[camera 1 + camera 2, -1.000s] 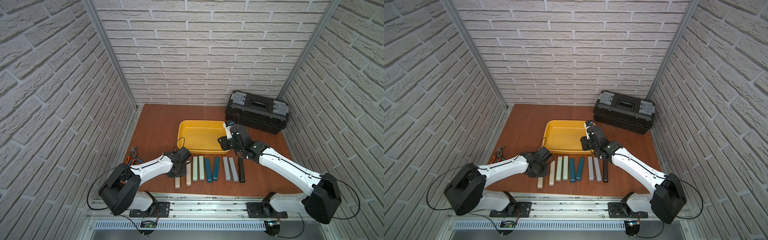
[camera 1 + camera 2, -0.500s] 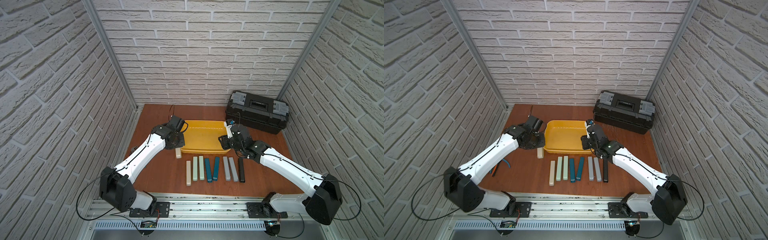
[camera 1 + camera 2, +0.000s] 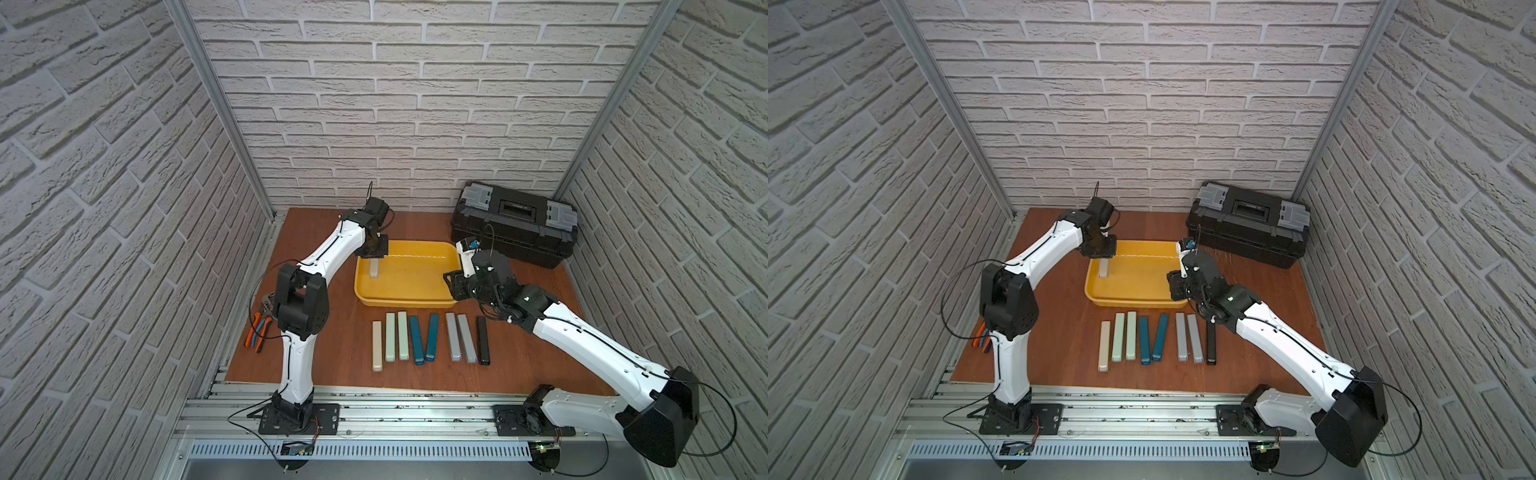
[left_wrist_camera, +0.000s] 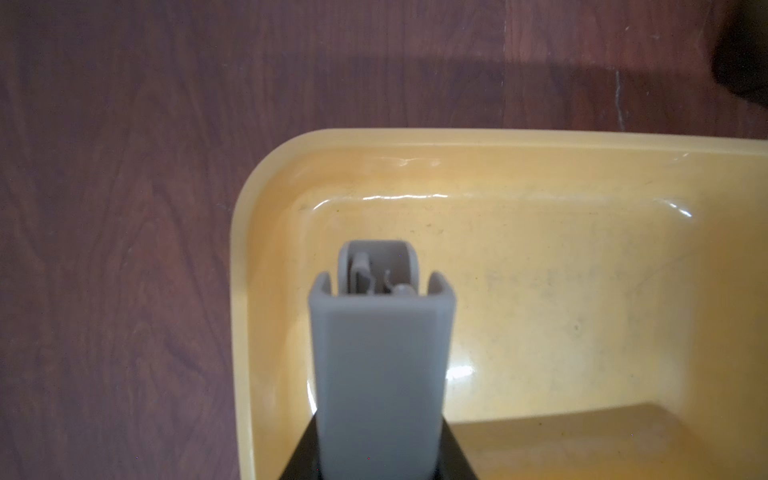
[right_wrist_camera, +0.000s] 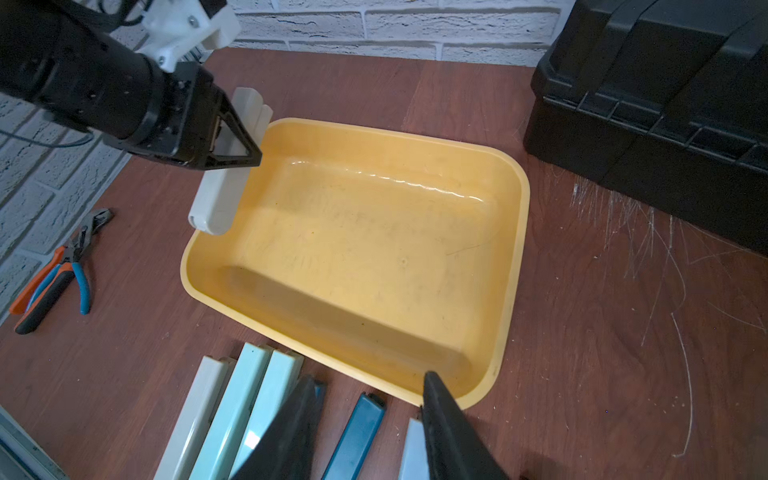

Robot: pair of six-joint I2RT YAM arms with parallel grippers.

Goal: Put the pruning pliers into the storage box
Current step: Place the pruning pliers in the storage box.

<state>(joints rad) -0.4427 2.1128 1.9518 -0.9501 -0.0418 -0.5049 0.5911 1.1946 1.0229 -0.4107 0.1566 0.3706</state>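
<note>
Orange-handled pliers [image 3: 258, 328] lie by the left wall. Left gripper [image 3: 374, 254] pinches a beige bar [image 3: 374, 269], which hangs level over the left rear corner of the yellow storage box [image 3: 405, 298]. Eight more bars [image 3: 419, 340] lie in a row on the table, just in front of the box. Right gripper [image 5: 369, 377] has its fingers spread and empty, over the box's front right corner. Black toolbox [image 3: 515, 226] sits behind it.

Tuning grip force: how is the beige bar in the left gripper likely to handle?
Probably stiff: the beige bar hangs straight from the left gripper, no sag. Likely light: the left wrist view shows a hollow shell end. Slim and held level over the tub, it should drop flat if released.
</note>
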